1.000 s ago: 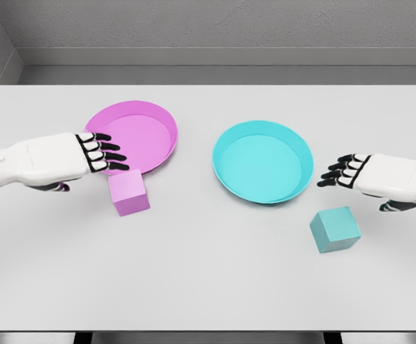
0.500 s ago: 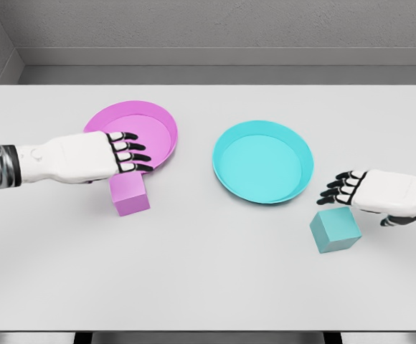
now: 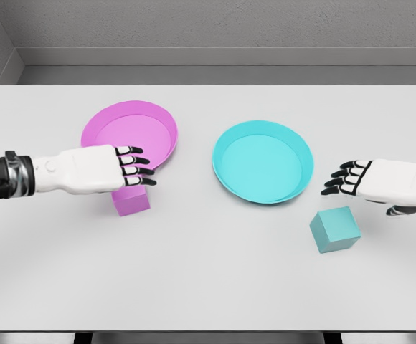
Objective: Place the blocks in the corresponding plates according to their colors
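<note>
Matte teal cube point(image 3: 335, 229) sits on the smooth white table point(image 3: 208, 287), right hand point(image 3: 380, 181) above it, fingers loosely extended, empty. Left hand point(image 3: 97, 170), fingers extended, covers the pink cube point(image 3: 131, 201); grip uncertain. Beyond lie the round, shallow pink plate point(image 3: 133, 130) and teal plate point(image 3: 263, 161), both empty.

I see through one camera on my head, looking steeply down and forward over the white tabletop point(image 3: 208, 272). Its whole width fits in view, with the grey back wall point(image 3: 215, 25) beyond.

The tabletop point(image 3: 208, 272) is plain pale grey. On it are a magenta plate point(image 3: 133, 129), a magenta block point(image 3: 131, 201), a cyan plate point(image 3: 263, 161) and a teal block point(image 3: 335, 229). Each robot hand is white with black fingers.
</note>
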Robot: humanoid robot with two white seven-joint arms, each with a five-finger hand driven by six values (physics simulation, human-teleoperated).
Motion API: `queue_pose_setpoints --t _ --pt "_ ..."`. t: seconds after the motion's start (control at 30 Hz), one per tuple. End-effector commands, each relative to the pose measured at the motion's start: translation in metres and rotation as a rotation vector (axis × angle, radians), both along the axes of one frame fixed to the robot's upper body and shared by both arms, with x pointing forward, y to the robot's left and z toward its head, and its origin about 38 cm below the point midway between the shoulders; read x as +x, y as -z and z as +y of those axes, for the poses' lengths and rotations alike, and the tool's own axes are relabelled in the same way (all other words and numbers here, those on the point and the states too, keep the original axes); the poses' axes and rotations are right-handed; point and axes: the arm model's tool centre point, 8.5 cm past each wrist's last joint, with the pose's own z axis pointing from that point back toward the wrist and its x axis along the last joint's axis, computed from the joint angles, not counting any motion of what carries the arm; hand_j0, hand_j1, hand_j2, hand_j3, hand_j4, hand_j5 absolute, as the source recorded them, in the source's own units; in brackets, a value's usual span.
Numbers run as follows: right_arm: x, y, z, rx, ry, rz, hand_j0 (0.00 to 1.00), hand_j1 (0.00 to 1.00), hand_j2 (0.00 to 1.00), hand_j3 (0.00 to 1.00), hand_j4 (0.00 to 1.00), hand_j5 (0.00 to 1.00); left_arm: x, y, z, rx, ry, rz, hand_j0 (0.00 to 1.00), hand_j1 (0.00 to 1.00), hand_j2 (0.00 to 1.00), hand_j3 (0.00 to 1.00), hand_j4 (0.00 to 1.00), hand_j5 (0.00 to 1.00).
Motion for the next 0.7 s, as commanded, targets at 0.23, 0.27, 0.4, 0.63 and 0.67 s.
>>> queue_pose_setpoints --t 0.23,0.27,0.4,0.63,0.67 --pt "-0.003 0.008 0.006 0.015 -0.014 0.026 1.0 1.0 1.0 1.0 1.0 1.0 -0.002 0.009 -0.004 0.012 0.011 0.015 1.0 1.0 1.0 1.0 1.0 1.0" --pt "-0.006 0.018 0.011 0.017 -0.026 0.053 1.0 1.0 1.0 1.0 1.0 1.0 -0.002 0.011 -0.004 0.02 0.01 0.013 1.0 1.0 1.0 1.0 1.0 1.0" --pt "-0.002 0.011 0.012 0.017 -0.031 0.034 1.0 1.0 1.0 1.0 1.0 1.0 0.004 0.021 0.005 0.037 -0.022 0.035 1.0 1.0 1.0 1.0 1.0 1.0" --pt "-0.007 0.025 0.016 0.01 -0.047 0.075 1.0 1.0 1.0 1.0 1.0 1.0 0.004 0.026 0.001 0.048 -0.015 0.033 0.98 0.98 0.98 0.98 0.98 0.98" --pt "-0.008 0.025 0.016 0.009 -0.047 0.078 1.0 1.0 1.0 1.0 1.0 1.0 0.004 0.026 0.001 0.047 -0.014 0.033 0.97 0.97 0.97 0.97 0.97 0.97"
